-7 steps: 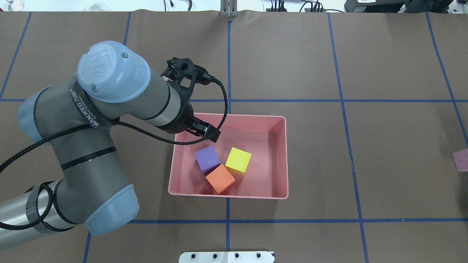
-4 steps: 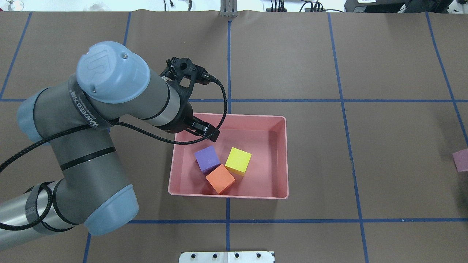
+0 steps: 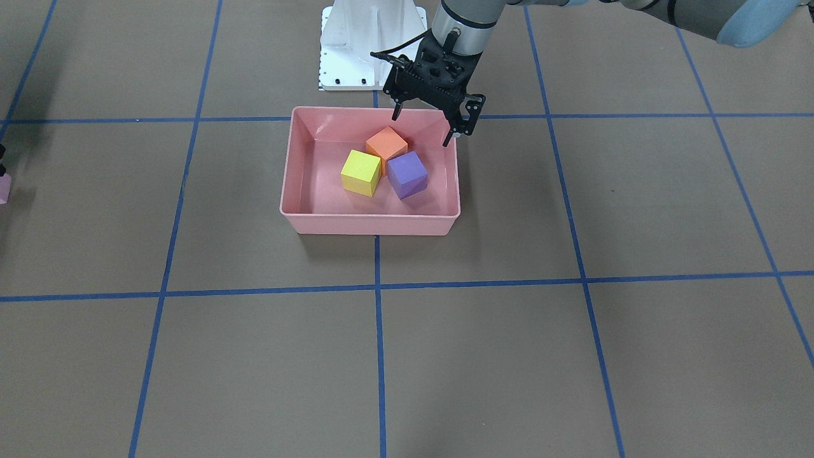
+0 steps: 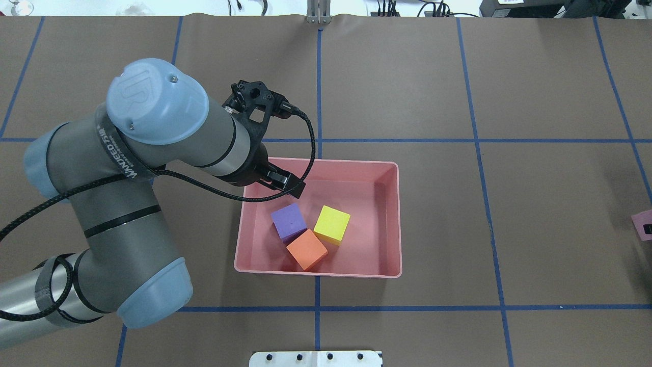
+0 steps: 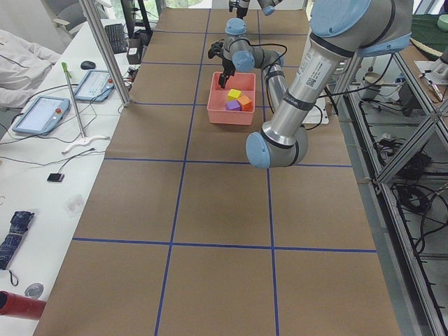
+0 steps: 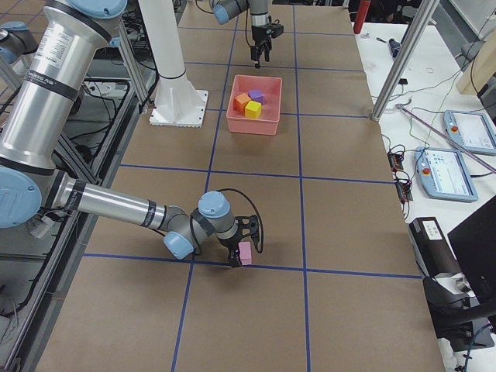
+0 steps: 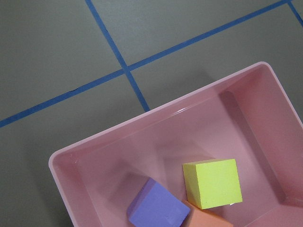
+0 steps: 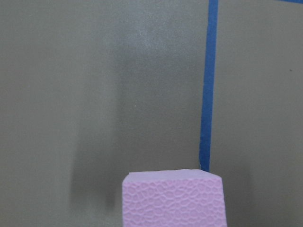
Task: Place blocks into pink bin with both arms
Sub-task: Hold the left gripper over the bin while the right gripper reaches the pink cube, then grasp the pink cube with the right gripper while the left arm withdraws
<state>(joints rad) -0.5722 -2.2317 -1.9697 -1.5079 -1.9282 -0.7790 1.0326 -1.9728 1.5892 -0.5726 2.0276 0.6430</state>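
The pink bin (image 3: 369, 226) (image 4: 316, 270) holds the yellow block (image 3: 360, 172) (image 4: 332, 223), the orange block (image 3: 386, 143) (image 4: 306, 248) and the purple block (image 3: 407, 173) (image 4: 289, 220), all touching. My left gripper (image 3: 425, 129) (image 4: 285, 186) is open and empty above the bin's corner beside the purple block. The light pink block (image 4: 641, 223) (image 8: 173, 198) lies far to the right on the table. My right gripper (image 6: 240, 249) is at this block. Only a black fingertip shows at the overhead view's edge, so I cannot tell whether it is shut.
The white pedestal (image 3: 356, 44) stands just behind the bin on the robot's side. Blue tape lines (image 4: 479, 140) cross the brown table. The left arm's elbow (image 4: 153, 102) hangs over the table left of the bin.
The left arm has barely moved. At the overhead view's right edge the pink block has shifted slightly, and a black fingertip now shows over it.
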